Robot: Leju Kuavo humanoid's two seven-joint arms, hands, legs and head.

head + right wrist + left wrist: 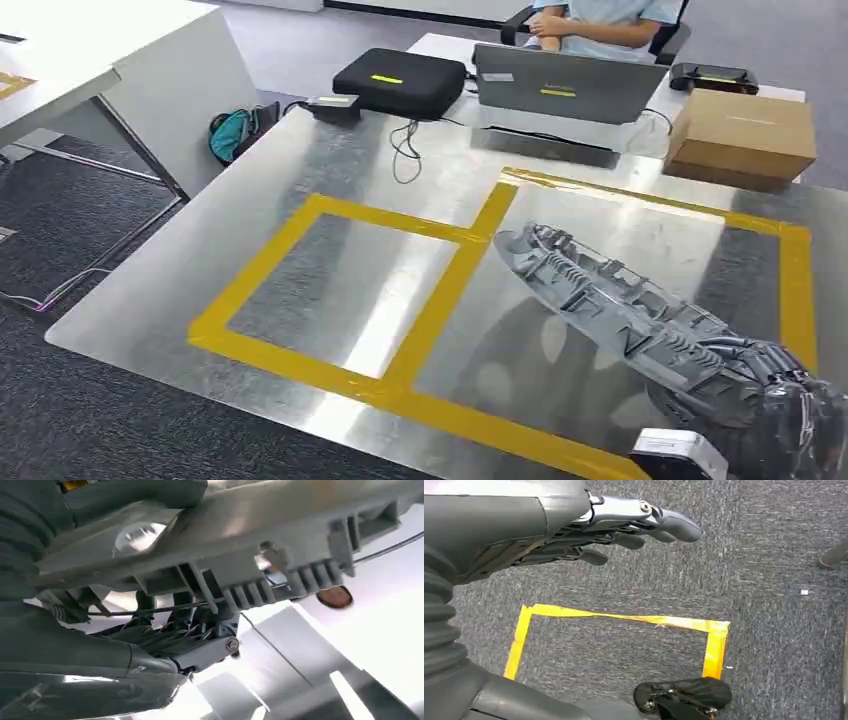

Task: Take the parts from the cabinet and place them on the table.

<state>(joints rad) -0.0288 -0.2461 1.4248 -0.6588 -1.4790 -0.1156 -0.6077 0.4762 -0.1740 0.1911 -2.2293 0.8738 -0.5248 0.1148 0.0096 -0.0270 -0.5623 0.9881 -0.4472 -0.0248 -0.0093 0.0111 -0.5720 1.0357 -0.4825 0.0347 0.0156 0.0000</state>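
**Grey part held over the taped table, clutter along the far edge**

Fingers (165, 640) of the right hand (770, 405) are curled up against the underside of the long grey ribbed part (620, 300), and that hand has it gripped at its near end, down in the lower right corner of the head view. The part stretches away from the hand toward the middle of the shiny metal table (330, 180), its far tip over the right-hand rectangle of yellow tape (455, 270); whether it touches the tabletop there I cannot tell. The left taped rectangle sits just beside it, sharing the centre strip.

Along the table's far edge there is a row of things: a black case (400, 80) with a small black box (333, 105) next to it and a thin cable (405, 145) trailing onto the metal, an open laptop (570, 85), and a cardboard box (745, 135) near the right taped corner. A person (600, 20) sits behind the laptop. A teal bag (232, 132) lies on the floor beside a white desk (90, 60).

The left hand (624, 535) hangs over grey carpet (774, 555), fingers spread and holding nothing, above a yellow tape square on the floor (624, 617).
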